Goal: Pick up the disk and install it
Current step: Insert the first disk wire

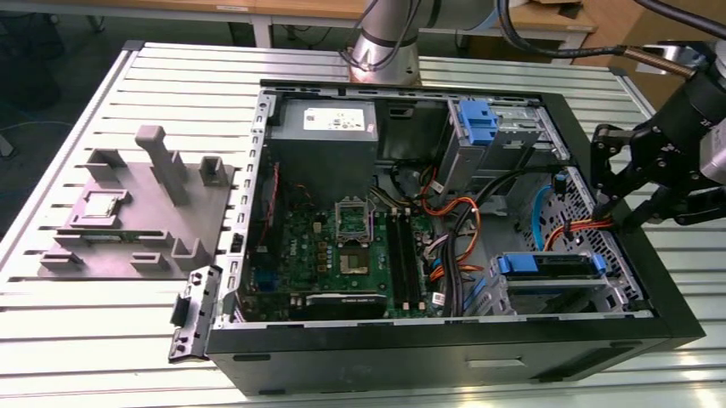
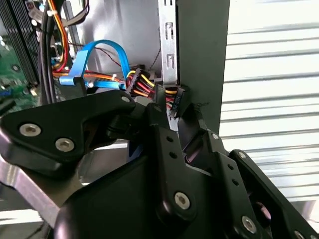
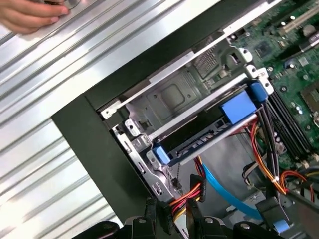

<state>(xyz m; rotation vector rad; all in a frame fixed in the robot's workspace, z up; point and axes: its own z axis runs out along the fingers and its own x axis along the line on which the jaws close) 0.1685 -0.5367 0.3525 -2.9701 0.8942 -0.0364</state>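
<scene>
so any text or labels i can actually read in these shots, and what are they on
None can be read.
White label on the power supply: print too small to read.
Motherboard markings in the exterior view: too blurred.
Disk in its blue carrier, seated in the drive bay: no print visible.
Grey fixture block: no text.

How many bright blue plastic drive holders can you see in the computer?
2: the blue bracket at the upper drive bay, and the blue carrier in the lower bay near the gripper. Others may be hidden.
</scene>
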